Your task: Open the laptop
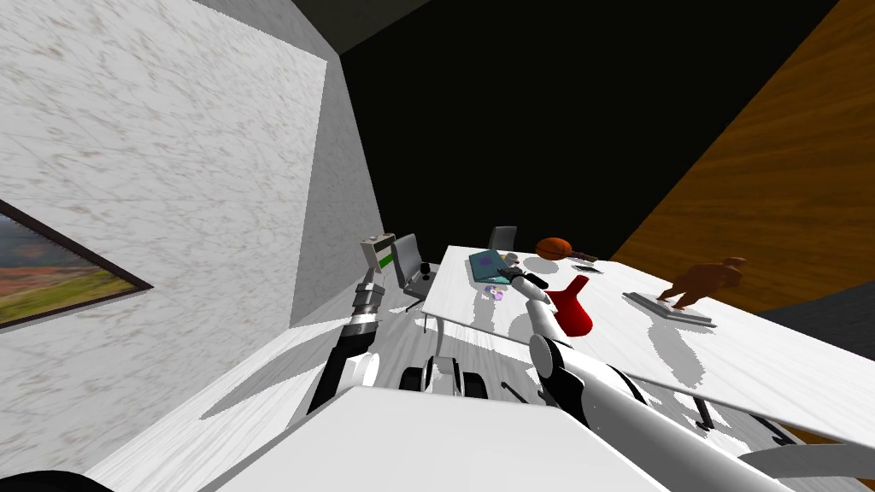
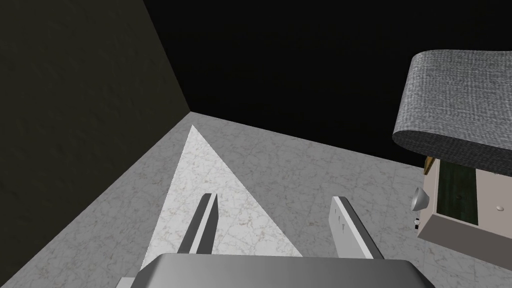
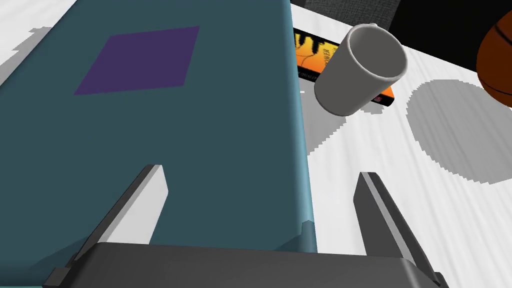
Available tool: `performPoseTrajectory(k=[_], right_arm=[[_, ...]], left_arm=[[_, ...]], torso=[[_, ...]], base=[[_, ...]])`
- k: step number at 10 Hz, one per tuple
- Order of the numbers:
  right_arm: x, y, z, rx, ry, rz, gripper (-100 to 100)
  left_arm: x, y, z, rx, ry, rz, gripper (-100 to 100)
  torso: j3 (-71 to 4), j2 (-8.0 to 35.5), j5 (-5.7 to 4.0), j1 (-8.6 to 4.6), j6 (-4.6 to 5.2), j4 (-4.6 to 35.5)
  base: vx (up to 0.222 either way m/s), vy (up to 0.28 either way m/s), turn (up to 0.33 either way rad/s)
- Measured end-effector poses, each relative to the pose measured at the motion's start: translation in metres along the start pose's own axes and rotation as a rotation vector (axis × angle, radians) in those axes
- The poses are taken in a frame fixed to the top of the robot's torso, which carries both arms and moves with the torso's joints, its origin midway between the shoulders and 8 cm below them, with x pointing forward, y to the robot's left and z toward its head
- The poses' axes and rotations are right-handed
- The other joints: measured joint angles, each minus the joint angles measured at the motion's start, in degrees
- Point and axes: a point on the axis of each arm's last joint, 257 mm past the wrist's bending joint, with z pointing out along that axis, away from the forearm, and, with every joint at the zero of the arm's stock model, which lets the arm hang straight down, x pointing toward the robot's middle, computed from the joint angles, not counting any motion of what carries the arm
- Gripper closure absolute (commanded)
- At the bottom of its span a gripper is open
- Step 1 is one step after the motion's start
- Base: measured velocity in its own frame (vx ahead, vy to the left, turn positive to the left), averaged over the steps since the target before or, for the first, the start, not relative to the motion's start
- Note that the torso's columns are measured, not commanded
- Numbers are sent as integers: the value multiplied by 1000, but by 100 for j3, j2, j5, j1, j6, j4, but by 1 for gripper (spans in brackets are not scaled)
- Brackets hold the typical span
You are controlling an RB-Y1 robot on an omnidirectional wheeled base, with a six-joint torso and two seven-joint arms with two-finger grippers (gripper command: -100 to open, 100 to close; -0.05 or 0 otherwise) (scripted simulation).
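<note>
R pincer [image 3: 260,172] released, straddling edge of flat teal laptop [image 3: 225,125], lid shut; a slip could shove it into tilted grey cup [image 3: 360,70] nearby. L pincer [image 2: 275,197] released too.

R gripper [image 3: 261,171] spread astride laptop [image 3: 150,130] edge; bare table [image 3: 390,150] alongside gives room, but cup [image 3: 357,75] & book [image 3: 312,55] crowd just ahead.

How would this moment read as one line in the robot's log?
laptop: teal, lid down, on table | right tool: open, astride laptop's edge | left tool: open, away from table
</note>
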Motion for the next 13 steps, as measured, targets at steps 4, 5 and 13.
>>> performPoseTrajectory(k=[4,5,13], right_arm=[[-9,32,0,-32,-37,-359,-100],[-9,33,0,-35,-44,-420,-100],[-23,78,-4,-83,-135,-995,-100]], left_arm=[[0,0,0,0,0,0,0],[0,0,0,0,0,0,0],[0,0,0,0,0,0,0]], torso=[[-8,-13,-4,-10,1,-5],[-11,-19,-6,-12,1,-9],[-8,-13,-4,-10,2,-5]], base=[[-22,13,31],[2,-1,14],[-15,9,47]])
